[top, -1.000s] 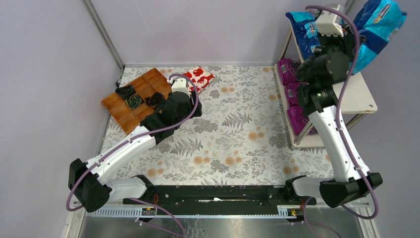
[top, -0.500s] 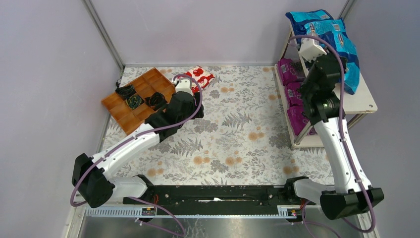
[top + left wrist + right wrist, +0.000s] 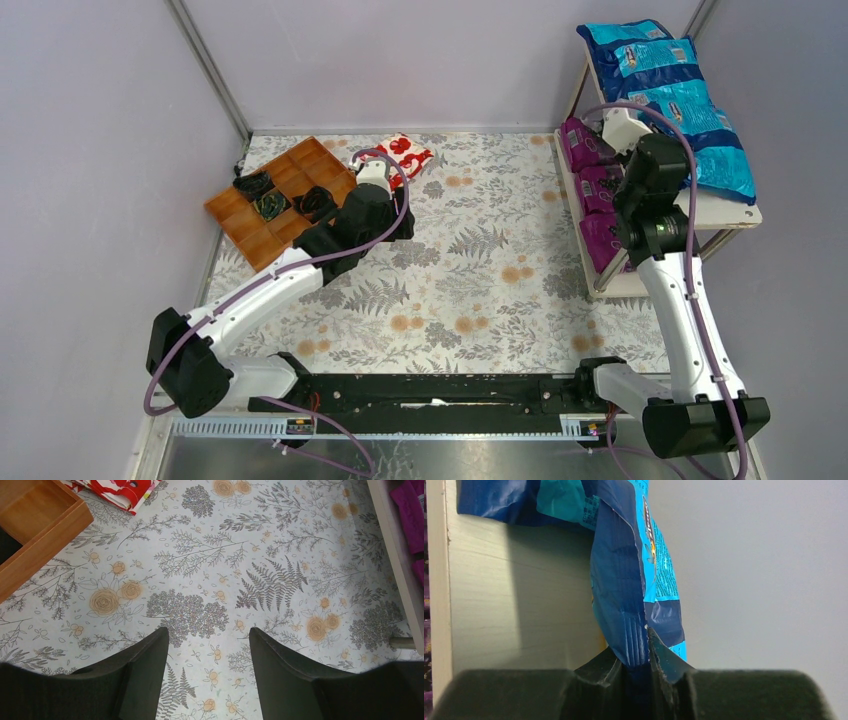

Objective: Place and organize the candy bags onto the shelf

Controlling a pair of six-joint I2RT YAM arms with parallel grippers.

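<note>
"What's under the arms?"

"A table cloth with ferns and flowers, left of the shelf. Pale walls stand around it."

"Where are the candy bags?"

"Blue bags lie on the shelf's top board, with purple bags below. Only the right wrist view shows the right gripper pinching one blue bag's edge. The left gripper is spread wide, well left of the shelf."

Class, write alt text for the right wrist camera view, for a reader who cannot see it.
Two dark fingers pinch the crimped edge of a glossy blue candy bag, which lies along the edge of a pale whitish shelf board. A plain grey wall fills the right side.
</note>
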